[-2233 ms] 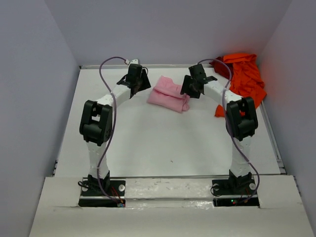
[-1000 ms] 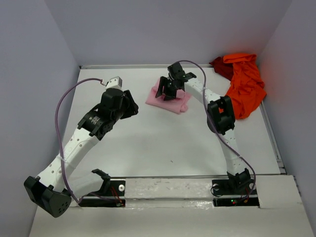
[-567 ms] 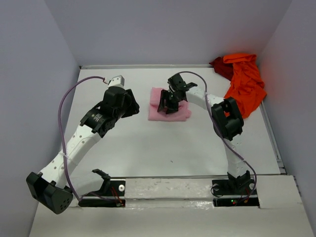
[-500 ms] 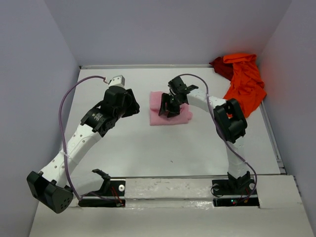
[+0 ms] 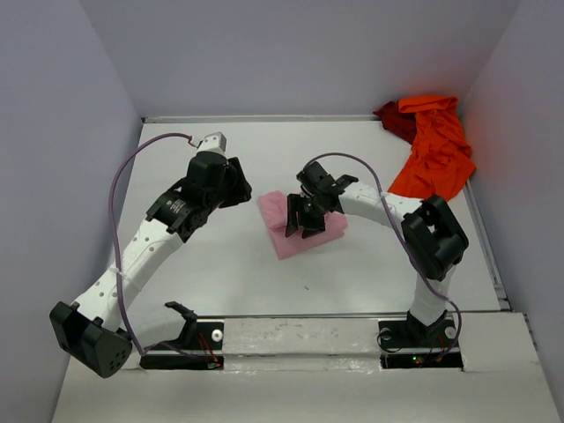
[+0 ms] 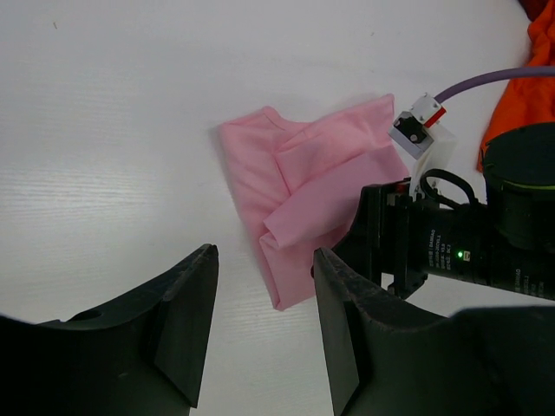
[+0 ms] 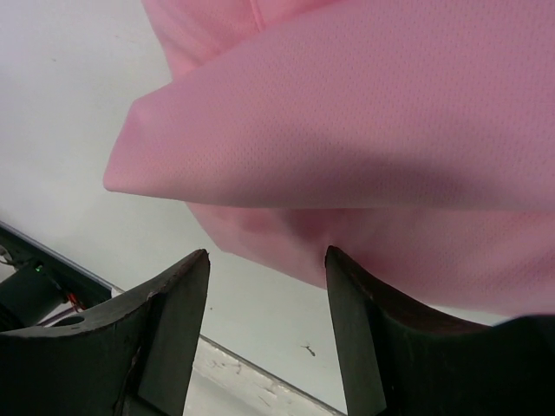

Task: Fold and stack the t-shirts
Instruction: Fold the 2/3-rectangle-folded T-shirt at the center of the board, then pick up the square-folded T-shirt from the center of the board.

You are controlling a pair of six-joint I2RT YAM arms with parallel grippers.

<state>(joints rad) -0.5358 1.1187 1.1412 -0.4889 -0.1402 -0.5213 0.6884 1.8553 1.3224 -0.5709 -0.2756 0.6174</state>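
A folded pink t-shirt (image 5: pixel 284 236) lies mid-table; it also shows in the left wrist view (image 6: pixel 303 186) and fills the right wrist view (image 7: pixel 364 130). My right gripper (image 5: pixel 301 218) is open and rests low on top of the pink shirt, jaws spread over its near edge (image 7: pixel 267 253). My left gripper (image 5: pixel 236 185) is open and empty, above the table left of the shirt (image 6: pixel 264 253). A crumpled orange t-shirt (image 5: pixel 436 145) lies at the far right corner.
A dark red garment (image 5: pixel 392 113) pokes out beside the orange shirt at the back wall. Walls enclose the table at left, back and right. The right arm (image 6: pixel 434 243) shows in the left wrist view.
The pink shirt has slid from the back of the table toward the near middle under my right gripper. My left arm pulled back from it and now hovers to its left.
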